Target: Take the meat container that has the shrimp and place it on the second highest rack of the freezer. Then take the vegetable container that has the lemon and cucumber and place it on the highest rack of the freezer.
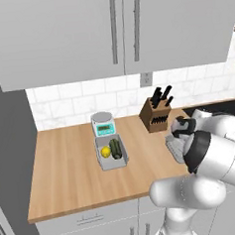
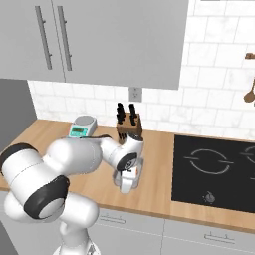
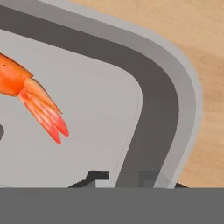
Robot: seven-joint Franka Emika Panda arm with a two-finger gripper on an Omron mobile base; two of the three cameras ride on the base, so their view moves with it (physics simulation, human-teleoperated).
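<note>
arm [image 2: 94, 152] bent low, jaws astride tray rim [image 3: 175, 109]

Glossy white rounded arm [image 1: 219, 154] segments joined by dark joint bands.

1 lemon [image 1: 106, 151]; 1 cucumber [image 1: 115, 147]; 1 shrimp [image 3: 30, 94]; 2 containers [image 1: 123, 161]

wooden counter [image 1: 68, 167], vegetable container [image 1: 112, 159], scale [image 1: 102, 123], knife block [image 1: 155, 117]
</note>
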